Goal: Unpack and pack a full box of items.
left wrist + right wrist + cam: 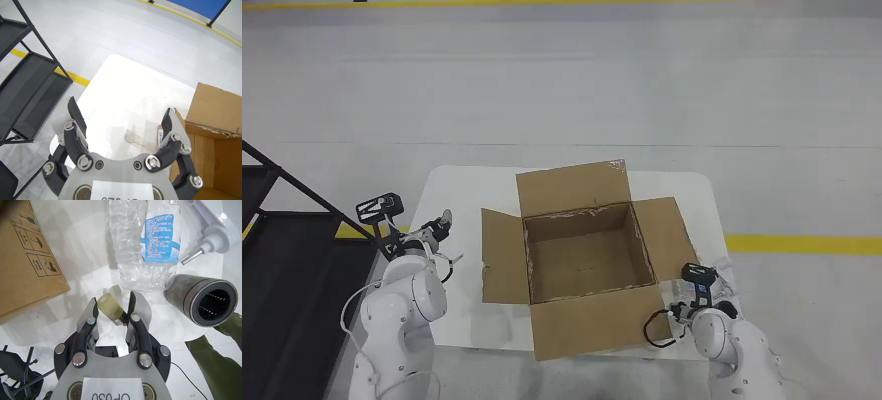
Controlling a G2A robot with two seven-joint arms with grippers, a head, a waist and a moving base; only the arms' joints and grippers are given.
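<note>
- Right now I'm pinching the small yellowish translucent plastic cylinder [109,308] in the right gripper [113,300], with its long axis slanting out past the fingertips.
- The open brown cardboard box [587,255] is sitting empty just to this claw's left, so I'm judging a leftward carry over the near flap.
- The left gripper [121,111] is hanging spread wide, holding nothing, above the white table [122,85] on the box's far side.

Brown cardboard box [572,190], clear blue-labelled bottle [132,237], yellowish translucent cylinder [109,308].
</note>
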